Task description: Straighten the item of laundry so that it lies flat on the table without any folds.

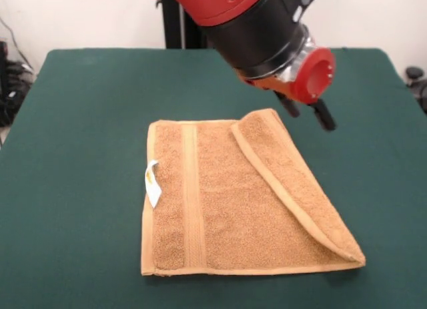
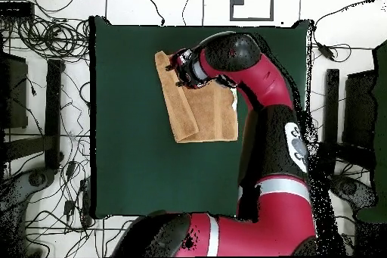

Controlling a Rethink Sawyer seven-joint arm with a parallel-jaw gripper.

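The item of laundry [image 1: 233, 202] is an orange-tan terry towel lying mid-table [image 1: 80, 155]. Its right side is folded over diagonally onto the rest, from the far corner down to the near right corner. A woven band runs down its left part, and a white label [image 1: 152, 182] sticks out at the left edge. My gripper [image 1: 307, 111] hovers high over the towel's right part, toward its near right corner, open, with nothing between its two black fingers [image 1: 325, 115]. In the overhead view the gripper [image 2: 179, 71] sits over the towel [image 2: 204, 119] near its upper left corner, and the arm hides part of the cloth.
The green table [image 2: 128, 164] stretches well past the towel on every side. Cables and dark equipment [image 2: 45, 119] lie on the floor around it. The black pedestal post [image 1: 175, 19] stands behind the table's far edge.
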